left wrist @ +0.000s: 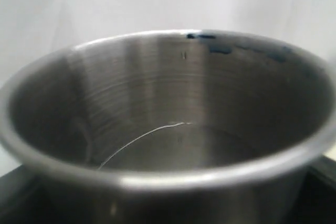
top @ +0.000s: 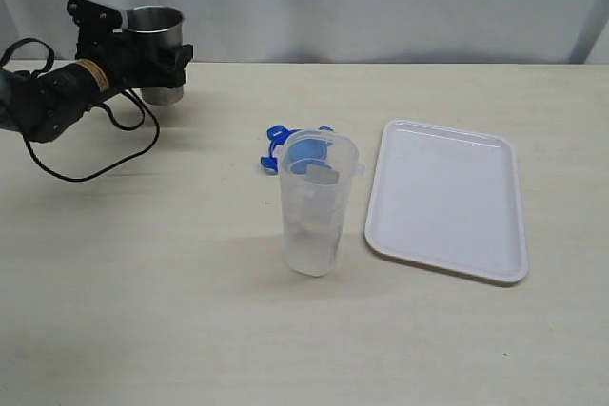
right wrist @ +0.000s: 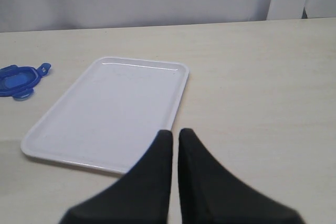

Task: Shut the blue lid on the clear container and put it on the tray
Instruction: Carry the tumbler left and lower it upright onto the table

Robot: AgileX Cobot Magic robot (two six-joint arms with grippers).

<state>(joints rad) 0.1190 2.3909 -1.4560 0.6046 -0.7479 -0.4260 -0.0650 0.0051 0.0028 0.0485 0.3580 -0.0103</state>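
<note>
- Two grippers are reported: the left gripper, far left, is clamped round the steel cup, and the cup's middle is masked by it.
- The right gripper is cut out of the exterior view; its fingers are pressed together.
- The blue lid is laid flat on the table and is largely hidden behind the upright clear container at centre.
- The tray is set just right of the container.

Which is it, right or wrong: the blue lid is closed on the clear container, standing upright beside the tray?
Wrong on the lid: the blue lid lies on the table behind the clear container, as the exterior view shows. The container does stand upright beside the tray.
</note>
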